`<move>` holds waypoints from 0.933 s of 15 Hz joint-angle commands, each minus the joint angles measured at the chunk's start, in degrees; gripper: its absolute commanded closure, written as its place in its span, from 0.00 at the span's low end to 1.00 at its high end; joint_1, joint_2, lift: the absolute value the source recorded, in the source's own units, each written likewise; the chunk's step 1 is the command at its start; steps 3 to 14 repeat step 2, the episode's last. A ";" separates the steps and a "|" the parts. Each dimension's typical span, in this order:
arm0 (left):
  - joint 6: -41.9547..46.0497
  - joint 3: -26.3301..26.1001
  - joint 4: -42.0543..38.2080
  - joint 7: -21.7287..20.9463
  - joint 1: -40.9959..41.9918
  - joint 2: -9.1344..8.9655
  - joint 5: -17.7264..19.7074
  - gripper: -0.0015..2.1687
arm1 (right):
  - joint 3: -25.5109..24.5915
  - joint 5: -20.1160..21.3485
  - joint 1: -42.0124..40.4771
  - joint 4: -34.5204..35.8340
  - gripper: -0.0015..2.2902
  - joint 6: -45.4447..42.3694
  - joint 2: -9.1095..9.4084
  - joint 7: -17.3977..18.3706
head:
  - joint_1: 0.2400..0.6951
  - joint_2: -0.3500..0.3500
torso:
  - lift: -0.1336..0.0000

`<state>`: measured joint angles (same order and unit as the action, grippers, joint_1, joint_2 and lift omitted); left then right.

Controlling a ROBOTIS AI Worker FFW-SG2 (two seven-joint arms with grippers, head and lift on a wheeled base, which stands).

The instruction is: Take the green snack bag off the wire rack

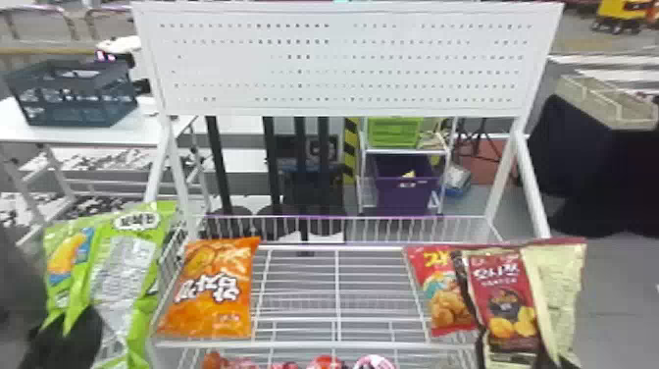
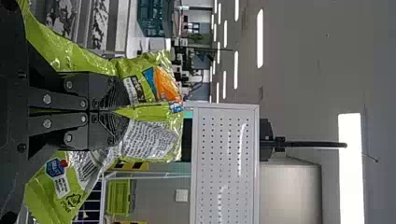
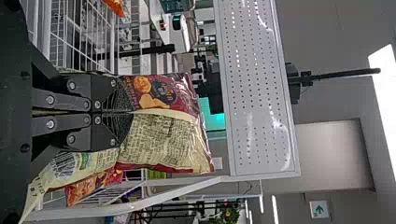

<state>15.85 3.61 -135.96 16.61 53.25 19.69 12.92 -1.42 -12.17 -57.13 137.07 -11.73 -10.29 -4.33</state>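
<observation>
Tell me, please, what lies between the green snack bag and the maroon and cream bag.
Between the green bag and the maroon and cream bag, the head view shows the orange bag, the wire rack and the red bag.

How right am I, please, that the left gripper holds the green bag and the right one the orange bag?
Not orange: the right wrist view shows the right gripper holding a red-and-cream bag. The left gripper does hold the green bag.

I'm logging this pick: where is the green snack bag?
The green snack bag is at the head view's left, in the left hand, beside the wire rack and its orange bag.
</observation>
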 commanded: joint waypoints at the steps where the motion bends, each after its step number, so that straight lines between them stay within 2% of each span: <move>1: -0.17 -0.01 -0.01 0.00 -0.08 0.00 0.00 0.94 | -0.16 -0.05 0.00 0.13 0.98 -0.08 0.01 0.02 | 0.57 0.50 | 1.00; 14: -0.17 -0.01 -0.01 0.00 -0.08 0.09 0.00 0.94 | -0.16 -0.05 -0.09 0.13 0.98 -0.08 -0.08 0.02 | 0.57 0.50 | 1.00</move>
